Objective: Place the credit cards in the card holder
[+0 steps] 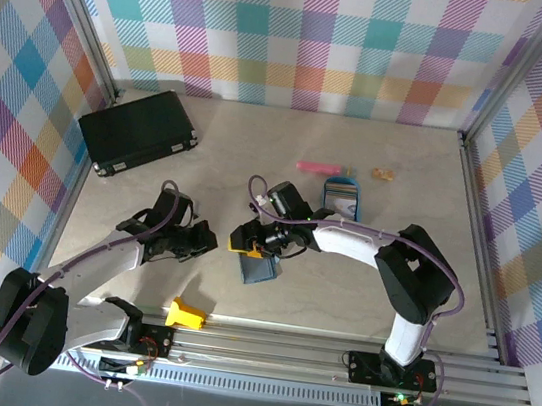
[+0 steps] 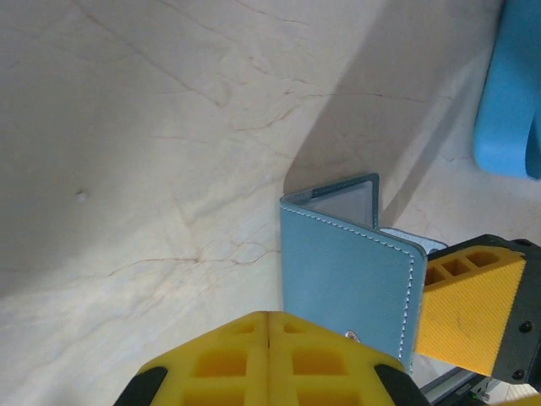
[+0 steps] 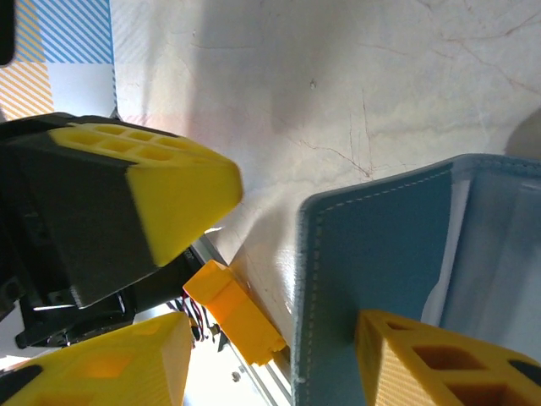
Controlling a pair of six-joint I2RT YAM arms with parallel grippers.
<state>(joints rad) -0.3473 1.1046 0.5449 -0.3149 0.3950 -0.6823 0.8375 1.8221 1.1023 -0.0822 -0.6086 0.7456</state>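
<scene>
Touching card holder (image 3: 372,254) with one finger (image 3: 427,365), right pincer (image 3: 275,347) half open | left pincer (image 2: 269,328) closed, empty

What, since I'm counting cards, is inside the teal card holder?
The card holder stands ajar, and pale grey inner pockets show at its open edge. Its teal cover hides the rest, so what they hold cannot be told.

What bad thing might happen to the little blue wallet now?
The card holder is only half open, and the right gripper has its jaws apart at the cover, so the cover might flop shut before a card goes in. The left gripper is shut and close beside it, so they might bump and knock the holder.
</scene>
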